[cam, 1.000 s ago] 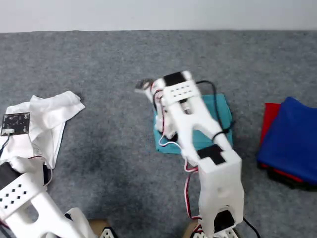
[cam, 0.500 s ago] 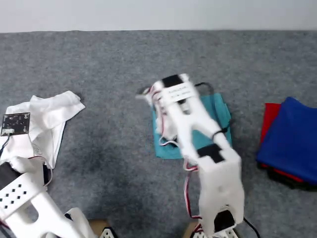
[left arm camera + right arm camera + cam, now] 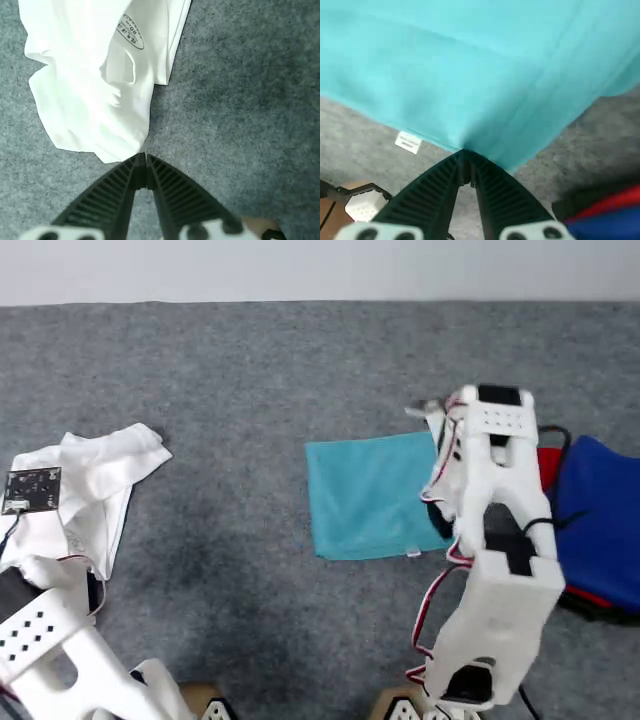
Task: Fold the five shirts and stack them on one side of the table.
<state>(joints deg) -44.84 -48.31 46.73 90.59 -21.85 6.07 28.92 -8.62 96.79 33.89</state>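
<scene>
1. the teal shirt (image 3: 365, 495) is laid as a flat, folded rectangle at the middle of the grey table (image 3: 220, 370). it is apart from the other shirts, so it is judged to be folded but not yet stacked.
2. the blue shirt (image 3: 600, 515) is set on top of the red shirt (image 3: 548, 468) at the right edge of the table. that side is taken to be the place chosen for the stack.
3. the right gripper (image 3: 465, 161) is held above the right edge of the teal shirt, between it and the stack. its jaws are pressed together, and no cloth is seen lifted off the table by them.
4. the white shirt (image 3: 95, 75) is left crumpled and unfolded at the left. the left gripper (image 3: 145, 167) is kept just at its near corner, with jaws closed and no fabric seen between them. this placement is judged to suit a pick at that corner.
5. the teal shirt is judged to be next for the stack. if it is gripped by one edge only, its fold could be lost.
</scene>
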